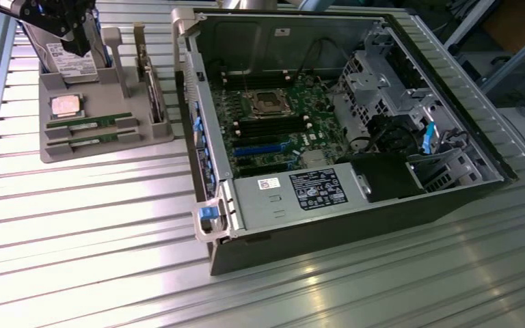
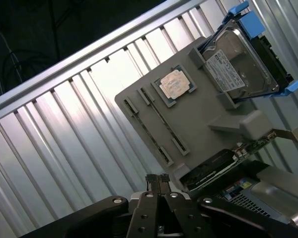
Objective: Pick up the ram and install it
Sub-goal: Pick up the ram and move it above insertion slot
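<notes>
Our claw (image 1: 78, 44) hangs clenched, its fingertips (image 2: 152, 179) pressed together with nothing between them. In the exterior view it sits over the far end of the grey tray (image 1: 144, 133), close above the upright hard drive (image 1: 66, 58) in its blue frame.

From the claw, the ram (image 1: 89, 124) lies at about five to six o'clock in that view. It stands on its long edge in a slot at the tray's near end, apart from the claw. Its long axis runs roughly from nine to three o'clock. A second stick (image 1: 89, 141) lies just beside it at six o'clock, parallel and alike, and we cannot tell which of the two is meant. In the wrist view both show as thin strips (image 2: 146, 129) on the tray face.

Between the claw and the ram sit the hard drive and then the square processor chip (image 1: 65, 106), flat in its pocket at about eleven o'clock of the ram. We judge the drive the likeliest thing to catch on a descent. A card (image 1: 153, 89) stands on edge along the tray's three o'clock side.

Further toward three o'clock on the ribbed bench (image 1: 80, 225) stands the open computer case (image 1: 372, 205), with dark memory slots (image 1: 267, 128) beside the processor socket (image 1: 267, 102).
</notes>
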`<action>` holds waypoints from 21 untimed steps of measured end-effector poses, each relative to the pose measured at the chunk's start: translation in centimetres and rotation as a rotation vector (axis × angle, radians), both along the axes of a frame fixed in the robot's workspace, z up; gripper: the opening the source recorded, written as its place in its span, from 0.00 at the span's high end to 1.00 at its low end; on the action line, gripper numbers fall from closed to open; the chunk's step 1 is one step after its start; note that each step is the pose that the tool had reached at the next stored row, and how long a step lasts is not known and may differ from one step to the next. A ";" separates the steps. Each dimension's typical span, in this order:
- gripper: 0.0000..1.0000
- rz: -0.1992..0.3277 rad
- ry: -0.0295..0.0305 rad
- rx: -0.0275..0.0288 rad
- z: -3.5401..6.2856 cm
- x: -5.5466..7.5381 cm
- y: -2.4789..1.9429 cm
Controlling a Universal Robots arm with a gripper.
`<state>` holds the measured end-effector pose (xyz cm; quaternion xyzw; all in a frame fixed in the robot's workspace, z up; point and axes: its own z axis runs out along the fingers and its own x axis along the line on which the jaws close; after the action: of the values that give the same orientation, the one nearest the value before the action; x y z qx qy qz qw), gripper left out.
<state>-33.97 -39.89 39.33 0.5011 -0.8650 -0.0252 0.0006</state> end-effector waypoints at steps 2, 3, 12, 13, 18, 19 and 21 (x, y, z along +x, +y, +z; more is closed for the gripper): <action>0.90 0.008 0.0000 0.0000 0.00 0.0 0.00; 0.90 0.011 0.0001 0.0000 0.00 0.0 0.00; 0.90 0.075 0.0000 0.0001 0.00 0.0 0.00; 0.90 0.080 -0.0001 0.0000 0.00 0.0 0.00; 0.90 0.131 0.0000 0.0000 0.00 0.0 0.00; 0.90 0.140 0.0000 0.0000 0.00 0.0 0.00; 0.90 0.157 0.0000 0.0000 0.00 0.0 0.00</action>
<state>-33.97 -39.90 39.33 0.5676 -0.8229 -0.0251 0.0025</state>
